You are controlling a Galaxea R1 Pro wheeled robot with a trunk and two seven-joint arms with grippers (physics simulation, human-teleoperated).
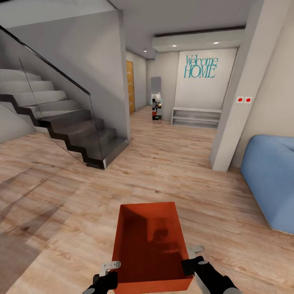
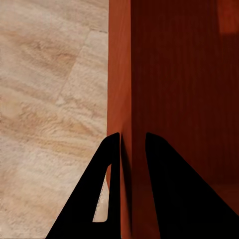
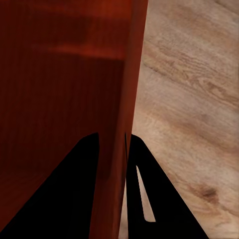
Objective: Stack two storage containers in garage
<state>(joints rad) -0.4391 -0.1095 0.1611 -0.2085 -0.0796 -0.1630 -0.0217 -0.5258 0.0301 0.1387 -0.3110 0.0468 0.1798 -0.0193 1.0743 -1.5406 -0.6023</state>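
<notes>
Light wood planks (image 1: 163, 163) cover the floor of an open hall. At the left of the head view, a dark staircase (image 1: 73, 130) with a glass railing goes up along a grey wall. Far ahead, a pale wall carries the teal words "Welcome HOME" (image 1: 201, 66), and a low white shelf (image 1: 196, 117) stands under it. A tall narrow mirror (image 1: 156, 98) is just beside this wall, and a wooden door (image 1: 130, 86) shows further to the left. At the right, a white pillar (image 1: 234, 106) has two small red dots on it, and part of a blue soft seat (image 1: 271, 179) lies on the floor near it.

One orange-red storage container (image 1: 149, 245) is held low in front of the robot, above the planks, with its open top facing up. It looks empty inside.

The left claw (image 1: 107, 274) grips the container's left wall near the closest corner. In the left wrist view its two black fingers (image 2: 107, 189) stand narrow, one on each side of the thin wall (image 2: 122, 99). The right claw (image 1: 195, 261) holds the right wall in the same way; in the right wrist view its fingers (image 3: 144, 179) pinch the wall (image 3: 129, 74) between them.
</notes>
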